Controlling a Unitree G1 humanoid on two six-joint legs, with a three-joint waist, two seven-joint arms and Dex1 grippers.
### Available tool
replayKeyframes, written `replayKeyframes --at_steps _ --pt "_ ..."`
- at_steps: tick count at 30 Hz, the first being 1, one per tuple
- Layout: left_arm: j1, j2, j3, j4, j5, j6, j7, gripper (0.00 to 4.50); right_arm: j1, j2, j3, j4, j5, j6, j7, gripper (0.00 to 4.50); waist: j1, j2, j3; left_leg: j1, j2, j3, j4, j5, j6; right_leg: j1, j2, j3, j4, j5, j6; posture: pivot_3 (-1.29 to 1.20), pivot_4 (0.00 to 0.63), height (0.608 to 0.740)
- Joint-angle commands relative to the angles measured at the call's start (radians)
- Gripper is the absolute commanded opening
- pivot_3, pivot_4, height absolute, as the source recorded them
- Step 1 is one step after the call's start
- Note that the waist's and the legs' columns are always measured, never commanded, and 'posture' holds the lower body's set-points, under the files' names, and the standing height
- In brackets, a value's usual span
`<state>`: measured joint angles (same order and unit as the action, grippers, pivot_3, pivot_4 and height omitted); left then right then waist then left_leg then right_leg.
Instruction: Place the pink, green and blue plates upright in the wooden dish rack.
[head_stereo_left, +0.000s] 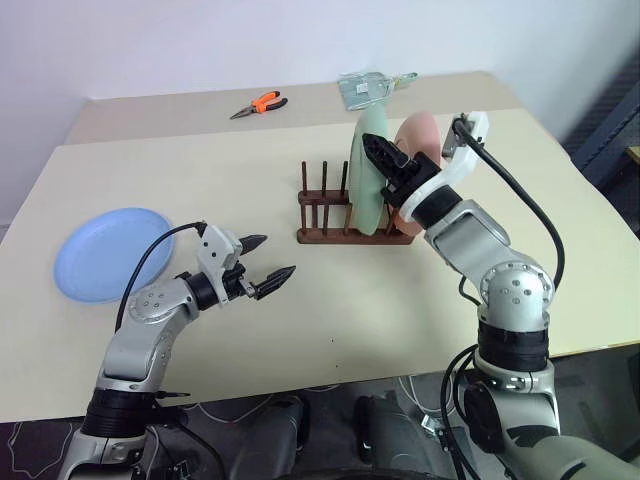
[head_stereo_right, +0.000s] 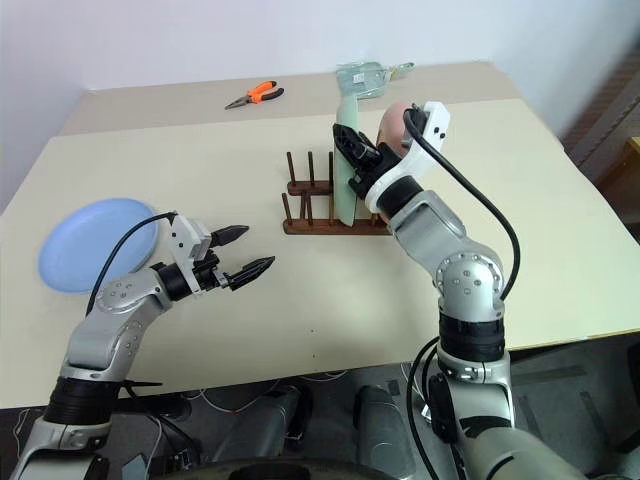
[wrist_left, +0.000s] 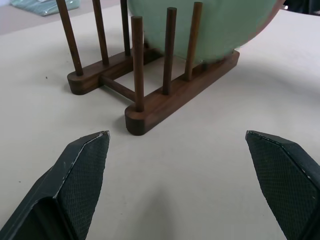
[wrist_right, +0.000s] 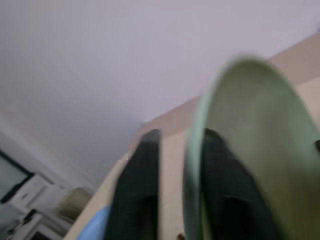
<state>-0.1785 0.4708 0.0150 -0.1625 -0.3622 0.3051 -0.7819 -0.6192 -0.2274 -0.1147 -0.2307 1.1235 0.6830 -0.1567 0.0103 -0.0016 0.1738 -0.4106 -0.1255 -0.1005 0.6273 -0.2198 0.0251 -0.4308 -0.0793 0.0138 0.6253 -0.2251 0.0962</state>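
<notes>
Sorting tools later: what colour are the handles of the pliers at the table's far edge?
Orange: the pliers show best in the left eye view.

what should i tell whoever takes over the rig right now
Left gripper: open, holding nothing, above the table between the blue plate and the rack.
Right gripper: at the green plate, one finger on each side of its rim with a gap showing; whether it grips cannot be told.
Done: the green plate and the pink plate stand upright in the rack, pink to the right of green.
Left: the blue plate lies flat on the table at the robot's left; it has to go upright into the free pegs.
</notes>
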Motion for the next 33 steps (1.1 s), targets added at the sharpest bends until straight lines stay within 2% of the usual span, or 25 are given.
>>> replayKeyframes --at_steps 1,2,5,9,12,14,16,18,20,26,28,32,33 --pt "-0.001 0.005 0.001 -0.040 -0.004 0.001 0.007 4.50 -0.065 -0.054 0.032 -0.020 -0.129 -0.027 0.092 3.09 0.000 0.000 0.000 0.000 0.000 0.000 0.000 0.000 0.000 0.000 0.000 0.000 0.000 0.000 0.000 0.00 0.150 0.729" --pt "-0.001 0.005 0.002 -0.041 -0.004 0.003 0.009 4.50 -0.075 -0.075 0.049 -0.023 -0.177 -0.038 0.120 3.58 0.000 0.000 0.000 0.000 0.000 0.000 0.000 0.000 0.000 0.000 0.000 0.000 0.000 0.001 0.001 0.00 0.150 0.729" --pt "0.004 0.004 0.022 -0.043 -0.030 0.033 0.013 4.50 -0.114 -0.160 0.112 -0.037 -0.354 -0.100 0.226 3.58 0.000 0.000 0.000 0.000 0.000 0.000 0.000 0.000 0.000 0.000 0.000 0.000 0.000 0.001 0.001 0.00 0.150 0.729" --pt "-0.023 -0.017 0.108 -0.020 -0.061 0.050 0.098 4.50 -0.169 -0.248 0.148 -0.022 -0.539 -0.203 0.339 3.58 0.000 0.000 0.001 0.000 0.000 0.000 0.000 0.000 0.000 0.000 0.000 0.000 0.000 0.001 0.001 0.00 0.150 0.729" --pt "-0.070 -0.033 0.205 0.047 0.001 0.044 0.288 4.50 -0.199 -0.299 0.189 -0.038 -0.625 -0.275 0.476 4.47 0.000 0.000 0.001 0.000 0.000 0.000 0.000 0.000 0.000 0.000 0.000 -0.001 0.000 0.001 0.002 0.00 0.150 0.729" --pt "-0.101 -0.033 0.290 0.079 0.065 0.050 0.465 4.50 -0.204 -0.327 0.248 -0.080 -0.662 -0.304 0.588 4.47 -0.002 0.000 0.001 0.000 0.000 0.000 0.000 0.000 0.000 0.000 0.000 -0.001 0.000 0.001 0.002 0.00 0.150 0.729" --pt "-0.116 -0.030 0.332 0.083 0.113 0.063 0.575 4.50 -0.195 -0.335 0.283 -0.105 -0.679 -0.310 0.661 4.47 -0.006 -0.001 0.001 0.000 0.000 0.000 0.000 0.000 0.000 -0.001 0.000 -0.001 0.000 0.001 0.002 0.00 0.150 0.729" --pt "-0.132 -0.023 0.454 0.091 0.190 0.188 0.801 4.50 -0.166 -0.332 0.349 -0.116 -0.734 -0.350 0.727 4.47 -0.006 -0.002 0.001 0.000 0.000 0.000 0.000 -0.001 -0.001 -0.001 0.000 0.000 0.000 0.001 0.002 0.00 0.150 0.729" --pt "-0.133 -0.038 0.559 0.070 0.213 0.294 0.951 4.50 -0.145 -0.316 0.381 -0.106 -0.771 -0.379 0.762 4.47 -0.008 -0.005 0.001 0.000 0.000 0.000 0.000 -0.001 -0.001 -0.001 0.001 0.000 0.001 0.001 0.002 0.00 0.150 0.729" --pt "-0.072 -0.095 0.682 -0.063 0.166 0.522 1.022 4.50 -0.119 -0.249 0.405 -0.050 -0.831 -0.420 0.811 4.47 0.008 -0.008 0.001 0.000 0.000 0.000 0.003 -0.002 -0.004 0.000 0.000 -0.001 0.003 0.001 0.003 0.00 0.150 0.729" --pt "-0.093 -0.166 0.770 -0.087 0.073 0.614 1.032 4.50 -0.112 -0.233 0.406 -0.034 -0.844 -0.429 0.828 4.47 0.011 -0.010 0.001 0.000 0.000 -0.003 0.005 -0.002 -0.005 -0.001 0.000 -0.004 0.003 0.001 0.002 0.00 0.150 0.729" --pt "-0.140 -0.241 0.879 -0.095 -0.034 0.710 1.049 4.50 -0.103 -0.207 0.400 -0.023 -0.867 -0.440 0.844 4.47 0.005 -0.013 0.000 0.001 0.000 -0.003 0.005 -0.002 -0.006 0.001 0.000 -0.004 0.003 0.001 0.002 0.00 0.150 0.729" --pt "-0.153 -0.255 0.905 -0.089 -0.064 0.724 1.051 3.94 -0.100 -0.202 0.398 -0.022 -0.873 -0.442 0.845 4.50 0.003 -0.013 0.000 0.001 0.000 -0.003 0.004 -0.002 -0.006 0.002 0.000 -0.005 0.003 0.001 0.002 0.00 0.150 0.729"
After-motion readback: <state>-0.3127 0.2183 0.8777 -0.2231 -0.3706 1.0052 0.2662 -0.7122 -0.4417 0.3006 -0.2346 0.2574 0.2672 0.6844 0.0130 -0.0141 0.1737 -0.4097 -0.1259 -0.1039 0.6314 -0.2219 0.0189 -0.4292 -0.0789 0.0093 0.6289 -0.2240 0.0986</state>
